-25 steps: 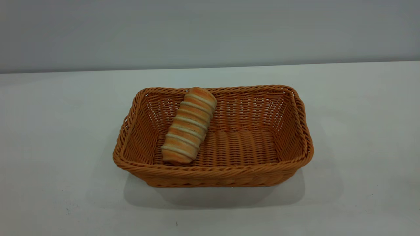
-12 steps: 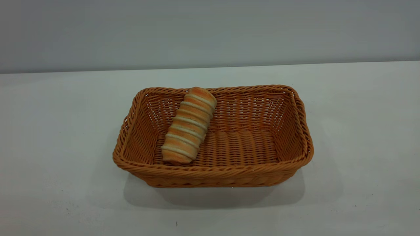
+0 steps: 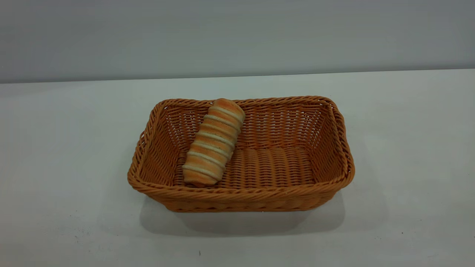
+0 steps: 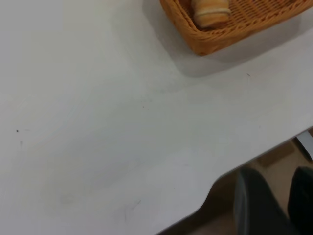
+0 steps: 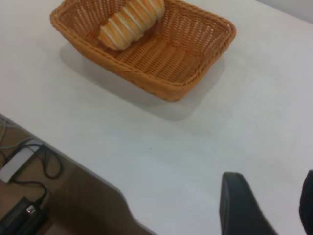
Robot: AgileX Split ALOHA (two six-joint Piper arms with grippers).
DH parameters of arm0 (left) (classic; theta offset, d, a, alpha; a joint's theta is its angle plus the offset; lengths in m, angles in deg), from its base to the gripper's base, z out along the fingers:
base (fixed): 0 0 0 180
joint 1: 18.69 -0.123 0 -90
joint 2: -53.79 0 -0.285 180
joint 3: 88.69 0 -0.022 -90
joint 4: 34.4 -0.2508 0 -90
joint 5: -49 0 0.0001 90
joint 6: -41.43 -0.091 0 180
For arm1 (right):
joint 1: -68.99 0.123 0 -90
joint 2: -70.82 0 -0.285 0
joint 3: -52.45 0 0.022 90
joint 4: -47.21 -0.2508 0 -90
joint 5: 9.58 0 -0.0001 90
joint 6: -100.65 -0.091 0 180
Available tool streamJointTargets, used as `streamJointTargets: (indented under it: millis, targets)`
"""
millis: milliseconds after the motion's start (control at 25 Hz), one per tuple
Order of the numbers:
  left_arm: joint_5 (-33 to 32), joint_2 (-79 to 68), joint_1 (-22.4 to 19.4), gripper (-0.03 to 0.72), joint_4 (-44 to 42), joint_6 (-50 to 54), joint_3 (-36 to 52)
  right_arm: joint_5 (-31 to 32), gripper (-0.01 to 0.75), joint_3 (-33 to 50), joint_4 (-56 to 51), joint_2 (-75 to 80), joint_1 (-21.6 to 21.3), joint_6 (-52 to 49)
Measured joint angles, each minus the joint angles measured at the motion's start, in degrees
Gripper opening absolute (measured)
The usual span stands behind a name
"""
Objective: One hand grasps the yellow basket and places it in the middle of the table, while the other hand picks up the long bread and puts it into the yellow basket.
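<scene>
Altogether, one yellow basket [image 3: 241, 155] sits on the table [image 3: 408, 148] near its middle, and one long bread [image 3: 214, 142] lies inside it, toward the basket's left side, its far end propped on the back rim. Neither gripper shows in the exterior view. Each wrist view shows two dark fingers set apart with a gap between them: the left gripper [image 4: 274, 203] off the table's edge, the right gripper [image 5: 274, 205] over the table, well clear of the basket.
</scene>
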Motion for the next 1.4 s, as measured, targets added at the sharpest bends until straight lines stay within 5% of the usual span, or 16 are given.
streamJointTargets:
  millis: [240,1400]
  targets:
    - [0.0,0.0,0.0,0.235,-1.0,0.0,0.0,-1.2,0.345,5.4,2.4,-0.2,0.0,-3.7]
    - [0.0,0.0,-1.9,0.235,-1.1,0.0,0.0,-1.4,0.345,5.9,4.3,-0.3,0.0,-8.7]
